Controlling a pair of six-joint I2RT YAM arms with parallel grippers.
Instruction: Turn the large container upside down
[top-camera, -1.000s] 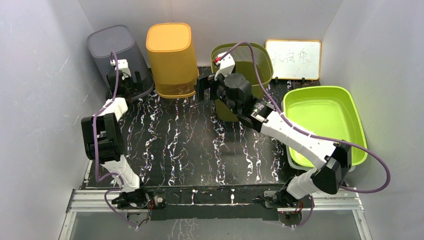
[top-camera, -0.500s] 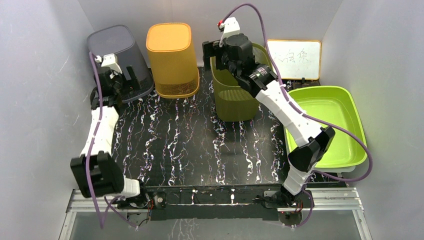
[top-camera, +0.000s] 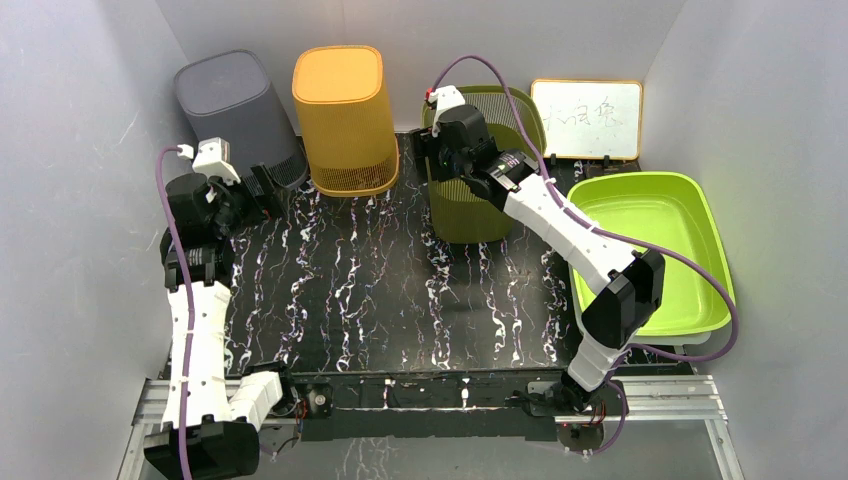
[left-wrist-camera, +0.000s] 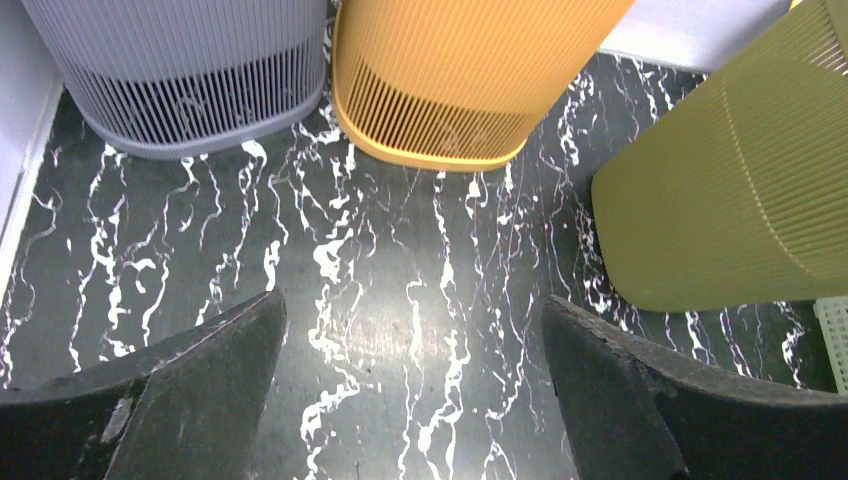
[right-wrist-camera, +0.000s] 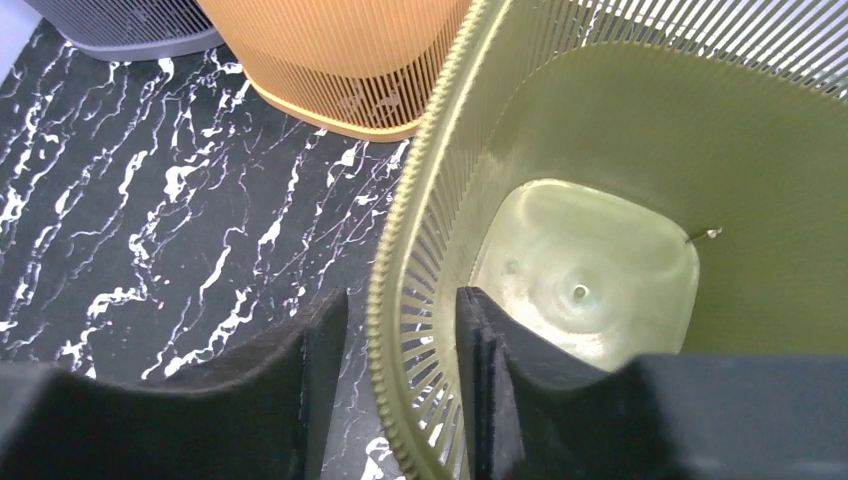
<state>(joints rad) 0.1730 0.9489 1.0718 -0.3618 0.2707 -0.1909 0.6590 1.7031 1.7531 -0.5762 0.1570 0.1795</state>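
Currently my right claw (right-wrist-camera: 400, 300) straddles the left rim of the upright olive basket (top-camera: 470, 215) at the far middle of the bench (top-camera: 380, 290), jaws either side, not yet clenched. The left claw (left-wrist-camera: 410, 305) hangs released, farther off.
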